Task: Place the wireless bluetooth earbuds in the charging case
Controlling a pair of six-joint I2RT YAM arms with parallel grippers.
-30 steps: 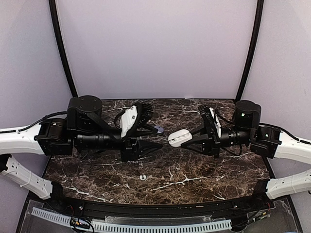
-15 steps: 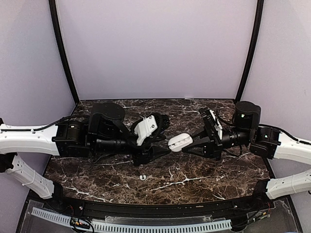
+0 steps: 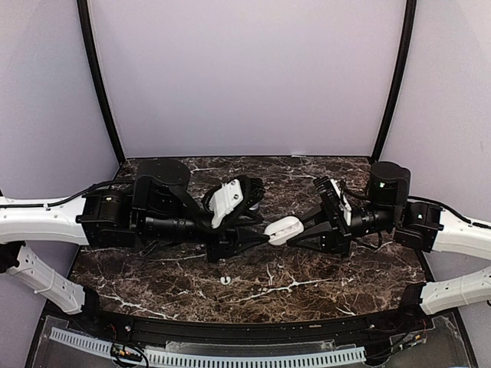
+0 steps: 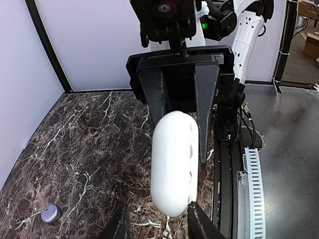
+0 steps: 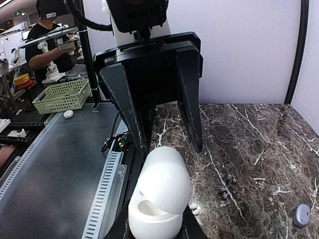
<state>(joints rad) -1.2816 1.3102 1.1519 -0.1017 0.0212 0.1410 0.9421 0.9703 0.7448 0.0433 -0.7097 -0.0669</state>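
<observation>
Hands of both arms meet above the middle of the dark marble worktop (image 3: 322, 284), fingertips pointing at each other. The right hand (image 3: 295, 230) is clenched on the charging case, a plain white oval pod (image 3: 281, 228), gripping it at one end so that the rest juts out toward the left arm. In the right wrist view the pod shows a seam with a shallow notch across its middle.

The left hand (image 3: 261, 233) is parted, and its two black fingers (image 4: 121, 225) stand to either side of the pod's free end. One finger looks to be right against the pod's edge and the other stands a little off it. Whether it grips at all I cannot tell.

A small lavender pebble lies on the worktop toward the back wall, well apart from both hands and held by neither.

One tiny white earbud (image 3: 225, 280) lies on the worktop nearer the front edge, below the left hand and clear of it. The second earbud I cannot make out. Two small dark bits (image 5: 227, 179) lie on the marble between the pod and the pebble.
</observation>
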